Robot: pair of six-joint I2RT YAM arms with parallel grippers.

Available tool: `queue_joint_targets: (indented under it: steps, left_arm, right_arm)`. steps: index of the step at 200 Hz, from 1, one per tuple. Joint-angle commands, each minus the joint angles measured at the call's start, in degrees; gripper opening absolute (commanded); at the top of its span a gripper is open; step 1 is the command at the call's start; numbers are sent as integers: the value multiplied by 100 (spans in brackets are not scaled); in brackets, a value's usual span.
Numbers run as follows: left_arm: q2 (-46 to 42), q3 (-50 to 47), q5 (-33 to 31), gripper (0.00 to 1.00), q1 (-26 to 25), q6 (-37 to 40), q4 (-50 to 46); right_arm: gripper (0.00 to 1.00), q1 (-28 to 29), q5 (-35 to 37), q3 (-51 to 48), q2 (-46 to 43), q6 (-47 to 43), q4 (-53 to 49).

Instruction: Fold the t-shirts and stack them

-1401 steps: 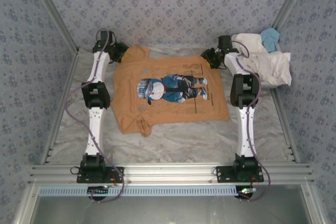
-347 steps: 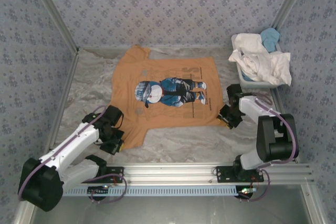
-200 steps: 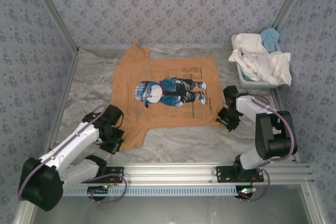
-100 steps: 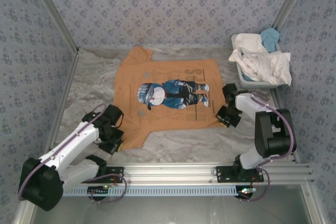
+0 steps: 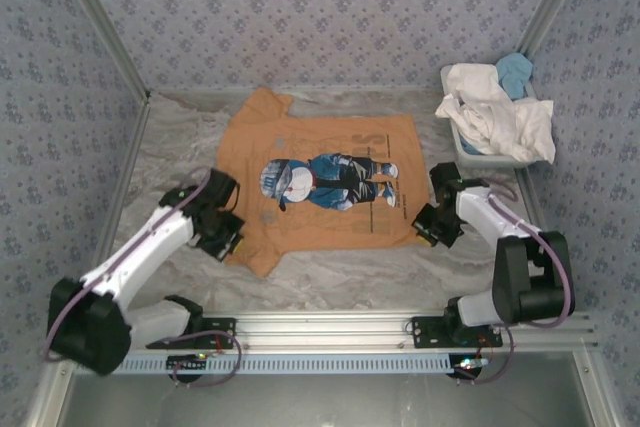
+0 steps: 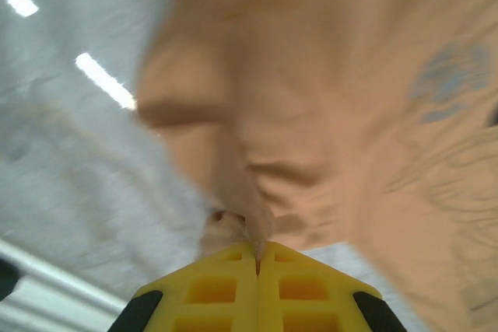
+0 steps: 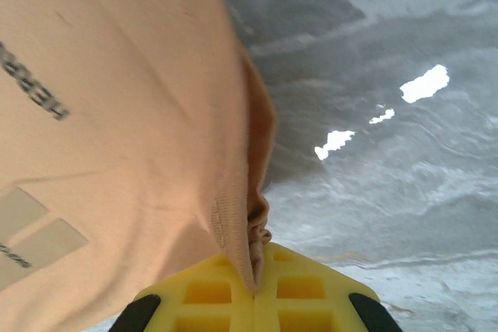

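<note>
Left arm has swung in toward the middle, dragging the near sleeve with it; my right fingers [image 5: 427,228] have just clamped down where they were a bit apart a second ago.

Table [image 5: 165,152] carries the tan-orange t-shirt [image 5: 320,137], spread print-up in the middle, neck end toward my left and hem toward my right. Laid flat like that so both near corners can be taken at once.

Tub [image 5: 482,161] sits at the far right corner, well apart from the work. White t-shirts [image 5: 500,112] and a light blue t-shirt [image 5: 516,69] are heaped in it, waiting their turn and out of the fold path.

Left fingers [image 5: 229,238] are closed on the near sleeve; the wrist view shows cloth bunched right at the yellow tips [image 6: 233,270]. Right fingers are closed on the near hem corner, edge pinched between the tips [image 7: 280,285].

My read: two pinches along the near edge let me carry it over to the far edge as one straight fold line. Risk is the thin hem pinch slipping on the right.
</note>
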Motion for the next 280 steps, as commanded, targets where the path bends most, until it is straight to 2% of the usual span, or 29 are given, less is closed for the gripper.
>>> queue_joint_targets:
  steps: [1, 45, 94, 181, 214, 280]
  left_arm:
    - [697, 691, -88, 0, 295, 963, 465]
    - [1844, 2015, -55, 0, 767, 1734, 495]
    - [2846, 3320, -175, 0, 932, 2266, 270]
    - [3760, 4565, -159, 0, 1004, 3078, 311]
    - [4214, 5156, -201, 0, 1004, 3447, 11]
    - [4666, 5667, -495, 0, 1039, 3775, -194]
  right_arm:
    - [0, -93, -200, 535, 192, -114, -42]
    - [0, -230, -245, 1370, 809, -276, -155]
    - [0, -362, -212, 2098, 1452, -276, -136]
    - [0, -428, -254, 2509, 1960, -215, -48]
    - [0, -446, -234, 2498, 2024, -166, 4]
    - [0, -507, -149, 2679, 2252, -116, 21]
